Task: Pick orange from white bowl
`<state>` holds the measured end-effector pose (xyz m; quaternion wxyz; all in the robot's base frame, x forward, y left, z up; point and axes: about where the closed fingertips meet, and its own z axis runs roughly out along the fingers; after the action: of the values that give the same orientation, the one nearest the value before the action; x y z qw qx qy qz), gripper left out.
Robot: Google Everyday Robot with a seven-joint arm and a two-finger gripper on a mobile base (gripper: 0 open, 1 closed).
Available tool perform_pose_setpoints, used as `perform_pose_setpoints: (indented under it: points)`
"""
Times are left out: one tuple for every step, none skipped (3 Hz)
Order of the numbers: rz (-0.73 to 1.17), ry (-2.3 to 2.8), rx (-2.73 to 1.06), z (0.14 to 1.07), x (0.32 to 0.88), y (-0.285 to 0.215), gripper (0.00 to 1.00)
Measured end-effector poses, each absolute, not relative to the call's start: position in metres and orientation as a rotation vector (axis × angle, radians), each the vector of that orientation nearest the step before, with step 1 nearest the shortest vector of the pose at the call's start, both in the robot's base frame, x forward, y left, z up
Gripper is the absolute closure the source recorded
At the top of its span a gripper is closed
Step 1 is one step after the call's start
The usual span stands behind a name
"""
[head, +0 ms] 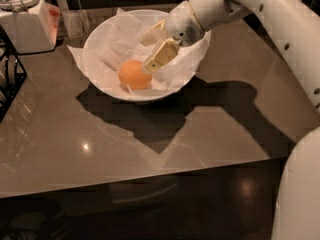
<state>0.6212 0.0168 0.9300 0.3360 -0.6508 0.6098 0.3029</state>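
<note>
The orange (134,74) lies in the white bowl (100,39), on crinkled white paper, toward the bowl's near side. My gripper (150,51) reaches in from the right on a white arm, over the bowl and just to the right of and above the orange. Its two cream fingers (161,55) are spread apart and hold nothing. The near finger's tip is close to the orange's right side.
The bowl stands on a dark glossy table (150,134). A white lidded jar (25,19) stands at the back left, with a clear glass (75,21) beside it. A black wire rack (7,84) is at the left edge. The table's front edge runs across the lower part of the view.
</note>
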Motion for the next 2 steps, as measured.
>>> perform_pose_setpoints:
  points:
    - [0.805, 1.599, -1.733, 0.915, 0.622, 0.033, 0.35]
    - [0.795, 1.618, -1.765, 0.902, 0.617, 0.045, 0.38]
